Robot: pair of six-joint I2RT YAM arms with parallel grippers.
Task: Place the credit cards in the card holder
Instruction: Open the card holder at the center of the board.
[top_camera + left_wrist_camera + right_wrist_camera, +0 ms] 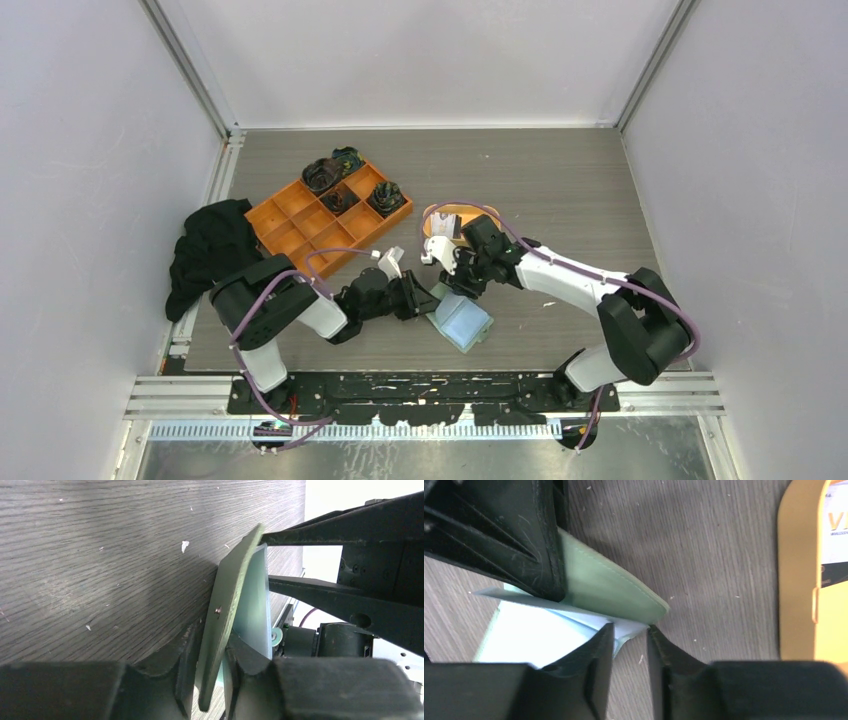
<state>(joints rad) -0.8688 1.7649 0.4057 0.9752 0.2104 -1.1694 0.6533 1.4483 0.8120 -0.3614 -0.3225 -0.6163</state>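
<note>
So, the left claw is only cracked open a bit. The raised flap of the small sage-green folding card holder is stood between its fingers and leaned on one of them, with a pale sliver seen on the other side.

The right claw is set narrow too, but not closed, since the grey wood-grain table is seen through the gap. A corner of the holder's glossy pale-blue pocket panel is poked in right at its tips and touches one of them. Nothing is clamped there.

The rest of the holder is laid open and flat on the near side of both claws, turned diagonally in the overhead view, pocket side up. The flap is stood nearly on edge, its long edge run from the left claw toward the right one.

Just beyond the right claw an oval orange dish is found. One pale plastic credit card with orange lettering and a dark band is laid flat in it, partly cut off by the frame.

On the far side of the left claw an orange compartment tray is set, with dark bundled things packed into four far cells. A black cloth is heaped beside it.
</note>
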